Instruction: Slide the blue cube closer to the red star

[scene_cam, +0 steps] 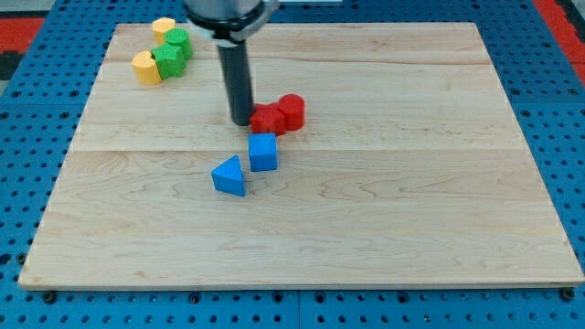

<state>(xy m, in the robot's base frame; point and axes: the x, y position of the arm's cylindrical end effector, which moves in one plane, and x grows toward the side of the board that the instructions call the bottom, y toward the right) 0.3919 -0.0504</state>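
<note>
The blue cube (262, 152) sits near the board's middle, just below the red star (267, 119), with no visible gap between them. A red cylinder (292, 111) touches the star's right side. A blue triangular block (229, 175) lies just left of and below the cube. My tip (241, 122) rests on the board right beside the red star's left side, above and slightly left of the blue cube.
At the view's top left, a yellow block (164, 27), two green blocks (177, 41) (169, 61) and another yellow block (145, 68) cluster near the edge of the wooden board (411, 183). Blue pegboard surrounds the board.
</note>
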